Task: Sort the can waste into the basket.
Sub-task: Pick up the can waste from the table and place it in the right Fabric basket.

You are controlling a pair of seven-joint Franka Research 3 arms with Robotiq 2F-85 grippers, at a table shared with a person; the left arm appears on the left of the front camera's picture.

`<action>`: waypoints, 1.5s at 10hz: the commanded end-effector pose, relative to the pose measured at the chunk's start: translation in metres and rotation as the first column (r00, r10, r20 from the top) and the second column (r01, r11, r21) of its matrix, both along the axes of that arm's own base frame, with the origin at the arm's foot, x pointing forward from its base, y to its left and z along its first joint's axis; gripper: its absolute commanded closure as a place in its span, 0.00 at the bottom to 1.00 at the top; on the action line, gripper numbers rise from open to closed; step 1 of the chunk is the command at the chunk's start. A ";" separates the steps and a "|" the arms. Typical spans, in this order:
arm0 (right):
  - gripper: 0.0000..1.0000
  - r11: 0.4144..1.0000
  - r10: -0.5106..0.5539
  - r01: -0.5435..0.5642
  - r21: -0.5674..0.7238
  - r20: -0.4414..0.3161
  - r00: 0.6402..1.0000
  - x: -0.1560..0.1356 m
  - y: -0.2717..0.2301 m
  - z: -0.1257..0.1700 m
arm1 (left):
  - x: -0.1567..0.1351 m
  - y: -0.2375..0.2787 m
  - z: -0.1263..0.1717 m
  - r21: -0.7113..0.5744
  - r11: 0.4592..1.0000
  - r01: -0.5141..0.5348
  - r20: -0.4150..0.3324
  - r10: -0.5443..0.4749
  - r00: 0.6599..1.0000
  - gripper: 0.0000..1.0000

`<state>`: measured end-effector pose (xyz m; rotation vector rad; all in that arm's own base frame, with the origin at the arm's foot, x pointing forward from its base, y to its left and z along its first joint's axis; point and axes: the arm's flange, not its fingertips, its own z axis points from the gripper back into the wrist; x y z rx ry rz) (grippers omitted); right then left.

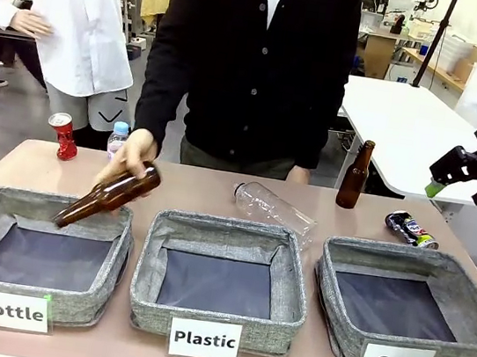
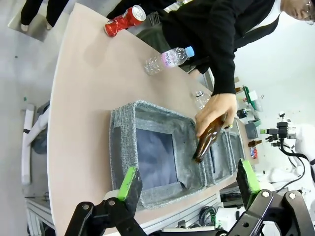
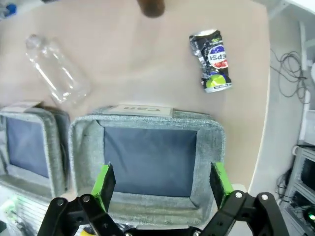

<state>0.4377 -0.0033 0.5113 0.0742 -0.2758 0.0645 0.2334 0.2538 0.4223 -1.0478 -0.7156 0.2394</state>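
Observation:
A dark crushed can (image 1: 411, 228) with a red-white-blue logo lies on the table just behind the "Can" basket (image 1: 414, 260). My right gripper (image 1: 459, 187) hangs open high above that corner. In the right wrist view the gripper (image 3: 162, 184) is open over the basket (image 3: 147, 119), with the dark can (image 3: 212, 61) beyond it. A red crushed can (image 1: 63, 135) stands at the far left of the table, also visible as the red can (image 2: 125, 19) in the left wrist view. My left gripper (image 2: 188, 181) is open and holds nothing.
A person's hand (image 1: 131, 153) tilts a brown bottle (image 1: 110, 196) over the "Bottle" basket (image 1: 5, 195). The "Plastic" basket (image 1: 228, 229) sits in the middle, a clear bottle (image 1: 274, 208) lying behind it. An upright brown bottle (image 1: 354, 174) and a small blue-capped bottle (image 1: 118, 137) stand farther back.

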 end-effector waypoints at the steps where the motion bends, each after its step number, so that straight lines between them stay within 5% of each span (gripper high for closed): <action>1: 0.00 0.998 0.016 -0.020 -0.063 -0.053 0.998 0.033 -0.001 -0.011 | 0.001 0.001 0.001 -0.002 1.000 0.002 0.034 -0.002 0.999 0.00; 7: 0.00 0.996 0.043 -0.053 -0.078 -0.116 0.992 0.087 -0.032 -0.044 | 0.001 0.001 0.001 -0.002 1.000 0.002 0.034 -0.002 0.999 0.00; 15: 0.00 0.971 0.204 -0.209 -0.118 -0.055 0.977 0.149 -0.085 -0.113 | 0.001 0.001 0.001 -0.002 1.000 0.002 0.034 -0.002 0.999 0.00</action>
